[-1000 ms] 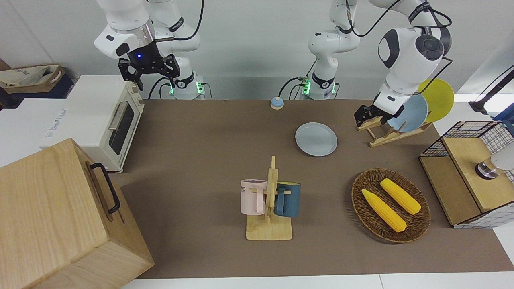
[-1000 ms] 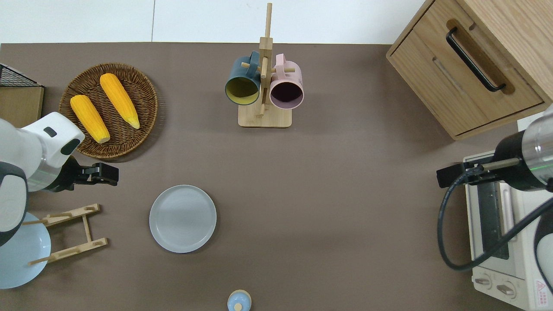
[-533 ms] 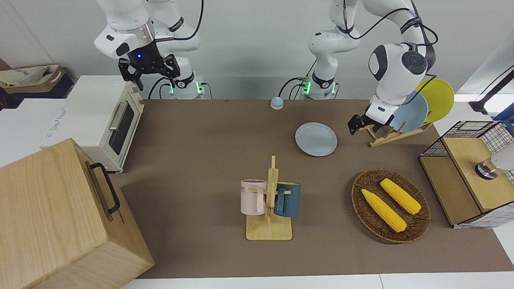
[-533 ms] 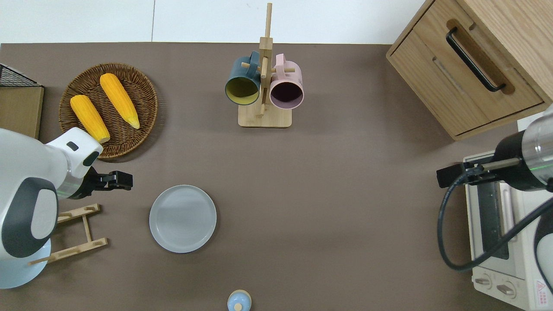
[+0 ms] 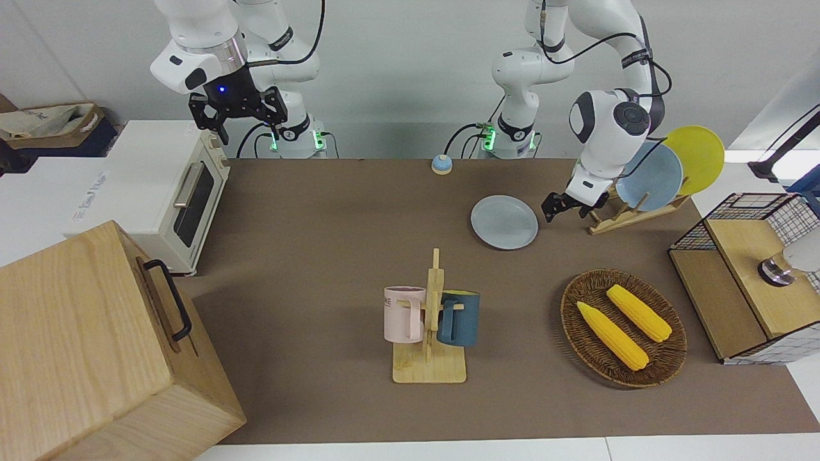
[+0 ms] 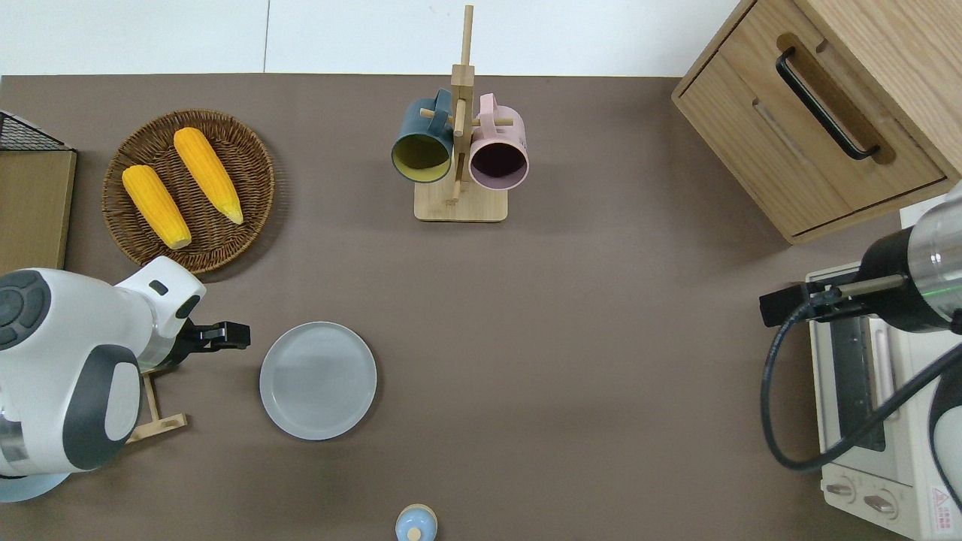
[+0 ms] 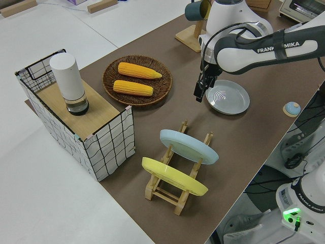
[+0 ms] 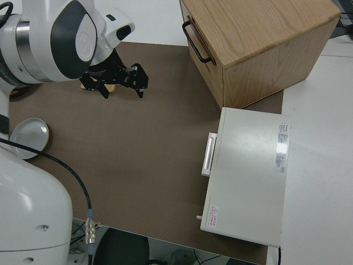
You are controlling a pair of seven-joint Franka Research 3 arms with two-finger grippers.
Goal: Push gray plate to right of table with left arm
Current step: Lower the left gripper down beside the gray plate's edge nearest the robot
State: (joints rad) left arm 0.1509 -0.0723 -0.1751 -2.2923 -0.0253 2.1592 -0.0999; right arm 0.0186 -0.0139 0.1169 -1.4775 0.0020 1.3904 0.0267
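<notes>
Presently the approach is in hand, as judged, and the push itself is not yet begun. At the left arm's end of the counter (image 6: 571, 361) a wooden dish rack (image 5: 614, 219) stands. Just beside it, the left gripper (image 6: 240, 336) is held low over bare counter, close to the gray plate (image 6: 318, 380) but apart from its rim. Its jaws are open.

The gray plate is laid flat on the counter with its rim up, nearer to the robots than the mug stand (image 6: 460, 203). Being round, it is given no long axis and no heading, so any part of the rim can be pushed alike.

For the next move, the left gripper is to be lowered to rim height and set against the plate's edge at the left arm's end. It is then to be driven across the bare counter toward the right arm's end. A push through the plate's middle is called for, or the plate may be spun aside.

The right gripper (image 8: 123, 88) is parked, its jaws spread apart.
</notes>
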